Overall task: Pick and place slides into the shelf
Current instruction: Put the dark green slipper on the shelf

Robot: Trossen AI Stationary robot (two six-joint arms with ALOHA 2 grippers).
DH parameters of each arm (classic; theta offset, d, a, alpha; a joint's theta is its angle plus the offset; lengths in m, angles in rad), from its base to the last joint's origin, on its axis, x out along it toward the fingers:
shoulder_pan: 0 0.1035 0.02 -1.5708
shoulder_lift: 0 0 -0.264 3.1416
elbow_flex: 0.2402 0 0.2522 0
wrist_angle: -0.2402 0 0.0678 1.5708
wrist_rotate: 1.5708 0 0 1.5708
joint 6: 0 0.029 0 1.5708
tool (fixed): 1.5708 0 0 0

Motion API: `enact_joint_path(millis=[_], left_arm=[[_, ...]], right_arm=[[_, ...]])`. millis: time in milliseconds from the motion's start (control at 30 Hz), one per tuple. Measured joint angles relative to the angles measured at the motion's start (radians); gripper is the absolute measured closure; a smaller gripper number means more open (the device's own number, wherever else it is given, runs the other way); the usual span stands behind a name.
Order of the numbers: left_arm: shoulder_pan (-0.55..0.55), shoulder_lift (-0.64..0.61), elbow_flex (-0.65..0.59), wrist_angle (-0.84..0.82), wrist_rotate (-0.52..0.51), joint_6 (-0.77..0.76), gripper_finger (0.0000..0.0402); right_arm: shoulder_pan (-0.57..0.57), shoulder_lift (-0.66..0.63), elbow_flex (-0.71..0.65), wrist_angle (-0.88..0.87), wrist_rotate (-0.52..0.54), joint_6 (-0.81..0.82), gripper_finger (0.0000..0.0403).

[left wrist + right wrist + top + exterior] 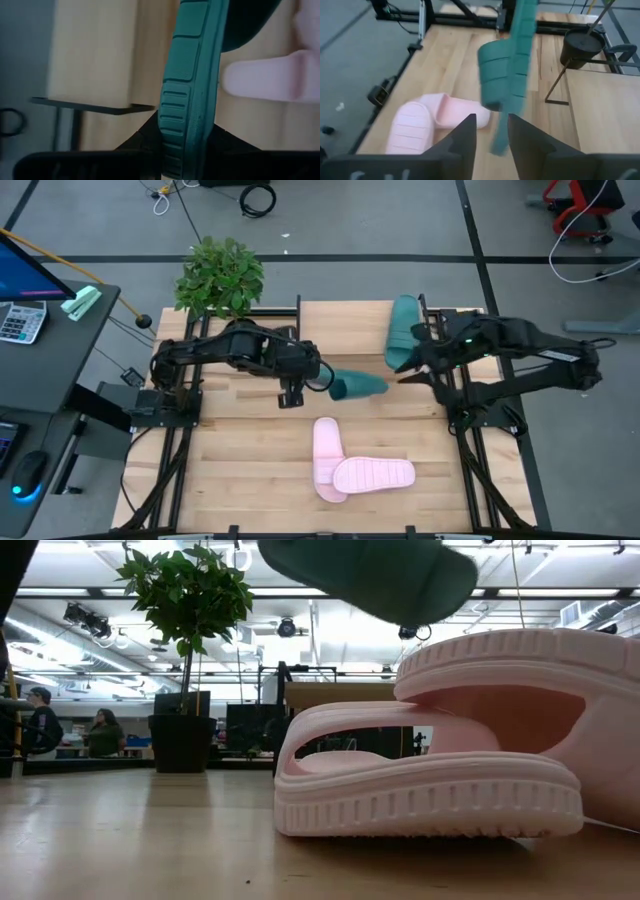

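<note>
**Foam, wood and black metal**

The pink slides point(430, 780) looked like soft matt foam, their sole edges moulded in fine vertical ribs and their straps point(373, 473) ridged across. The teal slide point(187, 95) had the same matt foam look, with blocky raised tread along its sole. The table point(250, 470) was pale wood in narrow jointed strips, smooth with a faint sheen. The shelf point(602, 107) had a light, smooth wooden plank top on thin matt black metal frames point(555, 87). The right gripper point(490, 135) had dark, matt, plastic-looking fingers. The plant pot point(181, 743) was plain matt black.
</note>
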Motion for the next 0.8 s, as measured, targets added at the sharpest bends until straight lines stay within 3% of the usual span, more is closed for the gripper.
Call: enact_joint_path(millis=[233, 467, 800], left_arm=[[0.071, 0.0, 0.022, -0.001, -0.029, 0.127, 0.0324], [0.16, 0.0, 0.032, 0.045, 0.011, 0.249, 0.0324], [0.348, 0.0, 0.033, 0.182, 0.087, 0.53, 0.0324]], right_arm=[[0.0, 0.08, 0.004, 0.031, 0.074, -0.093, 0.0233], [-0.023, 0.102, 0.18, 0.037, 0.208, -0.232, 0.0202], [-0.185, 0.185, 0.408, 0.033, 0.196, -0.225, 0.0194]])
